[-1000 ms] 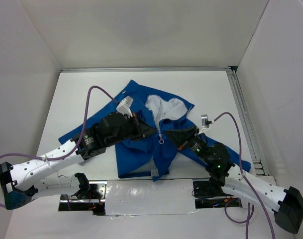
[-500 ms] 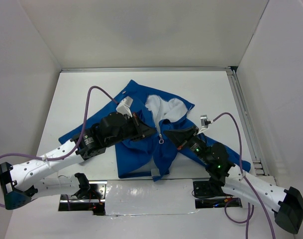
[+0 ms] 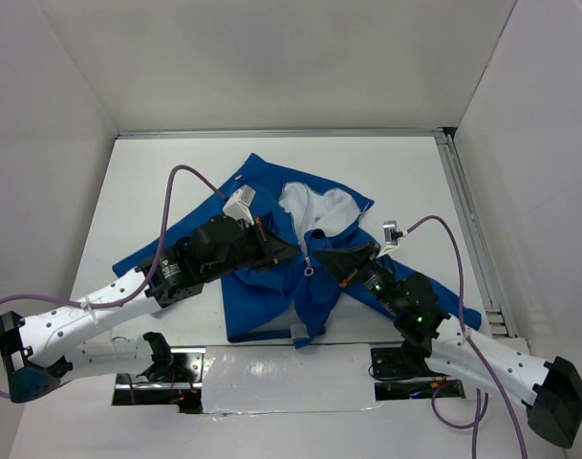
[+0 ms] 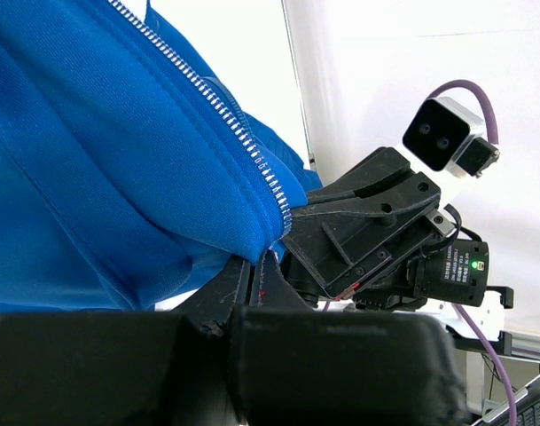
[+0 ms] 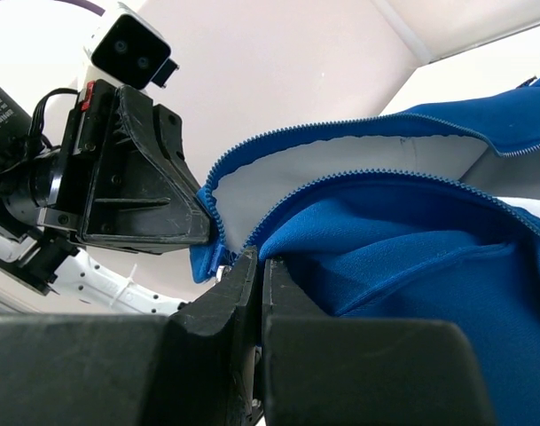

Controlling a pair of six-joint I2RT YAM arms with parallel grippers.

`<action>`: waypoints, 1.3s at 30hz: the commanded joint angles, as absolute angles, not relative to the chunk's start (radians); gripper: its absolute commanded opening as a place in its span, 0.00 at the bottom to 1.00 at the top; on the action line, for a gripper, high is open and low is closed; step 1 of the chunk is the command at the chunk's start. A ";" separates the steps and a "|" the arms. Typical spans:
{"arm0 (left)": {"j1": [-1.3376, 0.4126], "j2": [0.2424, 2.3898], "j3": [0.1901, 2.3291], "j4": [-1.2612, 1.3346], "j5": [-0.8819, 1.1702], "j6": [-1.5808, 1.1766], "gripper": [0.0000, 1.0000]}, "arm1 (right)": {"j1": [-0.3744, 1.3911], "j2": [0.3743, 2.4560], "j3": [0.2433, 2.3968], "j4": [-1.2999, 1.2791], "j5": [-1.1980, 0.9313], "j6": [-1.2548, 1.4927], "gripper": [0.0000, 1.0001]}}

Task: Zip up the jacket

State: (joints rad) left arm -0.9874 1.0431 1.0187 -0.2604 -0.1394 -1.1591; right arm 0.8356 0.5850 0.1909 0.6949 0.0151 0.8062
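Observation:
The royal-blue jacket (image 3: 267,296) lies crumpled in the middle of the white table, its white lining (image 3: 314,204) showing at the collar. The light zipper runs down the front, with a pull (image 3: 310,267) hanging between my two grippers. My left gripper (image 3: 292,251) is shut on the jacket's left zipper edge; in the left wrist view the blue fabric (image 4: 101,160) and zipper teeth (image 4: 230,124) run into the closed jaws (image 4: 254,264). My right gripper (image 3: 323,259) is shut on the opposite front edge (image 5: 403,240), its jaws (image 5: 260,259) pressed together. The two grippers face each other tip to tip.
A metal rail (image 3: 467,225) runs along the table's right side. White walls stand on three sides. Purple cables (image 3: 176,186) loop over each arm. A shiny strip (image 3: 271,373) lies along the near edge between the arm bases.
The right gripper has shifted very slightly left toward the left gripper, with the jacket edge still in it. The left arm has not visibly moved.

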 commanded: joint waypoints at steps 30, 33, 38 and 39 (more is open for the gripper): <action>-0.997 1.052 1.055 -0.226 -0.160 -1.192 0.00 | 0.845 0.552 0.235 0.669 0.034 0.775 0.00; -1.002 1.069 1.068 -0.236 -0.166 -1.201 0.00 | 0.845 0.558 0.232 0.687 0.025 0.779 0.00; -1.011 1.089 1.078 -0.261 -0.198 -1.215 0.00 | 0.845 0.558 0.235 0.695 0.021 0.790 0.00; -1.014 1.092 1.081 -0.262 -0.202 -1.216 0.00 | 0.845 0.557 0.235 0.698 0.025 0.793 0.00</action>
